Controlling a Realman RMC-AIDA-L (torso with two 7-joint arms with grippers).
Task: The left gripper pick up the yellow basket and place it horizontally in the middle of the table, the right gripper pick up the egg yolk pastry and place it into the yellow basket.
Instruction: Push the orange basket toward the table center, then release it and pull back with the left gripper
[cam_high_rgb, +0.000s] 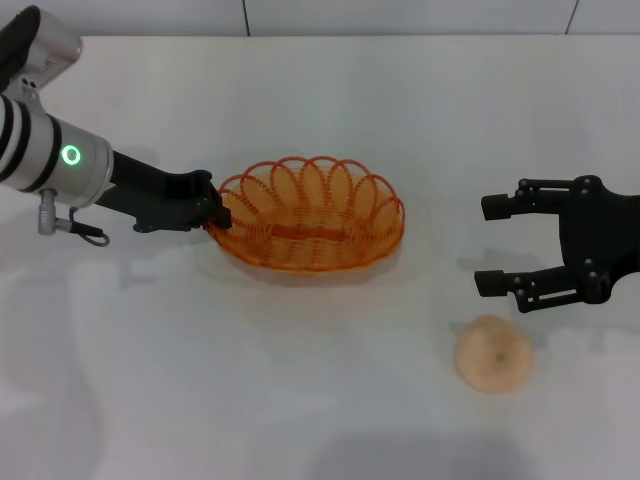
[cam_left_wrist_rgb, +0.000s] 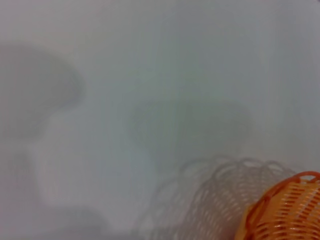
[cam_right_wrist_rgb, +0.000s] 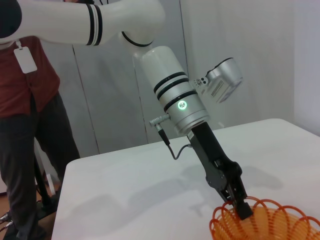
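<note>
Your left gripper (cam_high_rgb: 213, 212) — the black two-fingered claw on the long black arm with the silver-white, green-ringed segment — reaches in from the table's left edge and is pinched onto the left end of the yellow basket (cam_high_rgb: 312, 215), the oval translucent orange wire one with the looped, scalloped rim. The basket lies lengthwise near the middle of the plain white table (cam_high_rgb: 300, 400), seemingly resting on it. If you judge it level and centred, part the fingers slowly and withdraw straight back, so the rim does not snag and drag. Further right, toward the near edge, the small round peach-beige egg yolk pastry (cam_high_rgb: 493, 352) sits just in front of your right gripper (cam_high_rgb: 494, 245) — black claw, fingers spread wide, holding nothing, near the right edge.
</note>
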